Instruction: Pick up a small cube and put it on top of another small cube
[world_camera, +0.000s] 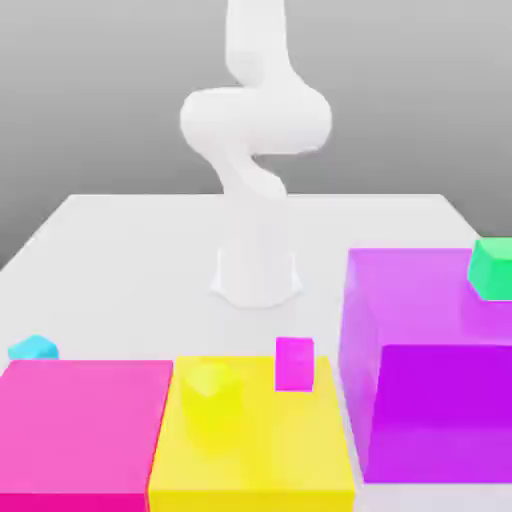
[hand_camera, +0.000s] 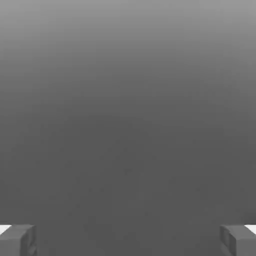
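Exterior view: the white arm (world_camera: 252, 150) rose from its base near the middle of the table (world_camera: 130, 250), folded back on itself and reaching up out of sight.
Hand: in the hand view the two grey fingertips (hand_camera: 18, 239) stood far apart with nothing between them; the gripper (hand_camera: 128, 240) faced plain grey ground.
Blue cube: the small blue cube (world_camera: 33, 349) sat low on the table at the exterior view's left, just behind the back corner of the pink block (world_camera: 85, 425).
Other small cubes: a small magenta cube (world_camera: 294, 362) stood at the back edge of the yellow block (world_camera: 255, 440); a small green cube (world_camera: 492, 267) rested on top of the purple block (world_camera: 430, 350), toward the far corner at the exterior view's right.
Yellow lump: a small yellow cube (world_camera: 212, 382) seemed to sit on the yellow block, hard to tell from it.
Risk, reach: I judged the blue cube awkward, so close to the pink block; a nudge could push it against the block.
Risk, crowding: the pink block stood right beside it, so one finger could catch the block's wall on the way down.
Risk, stacking: any target cube was perched on a big block; a careless placing might tip it or slide the blue one off.
In the way: the big blocks along the near side hemmed in the low paths.
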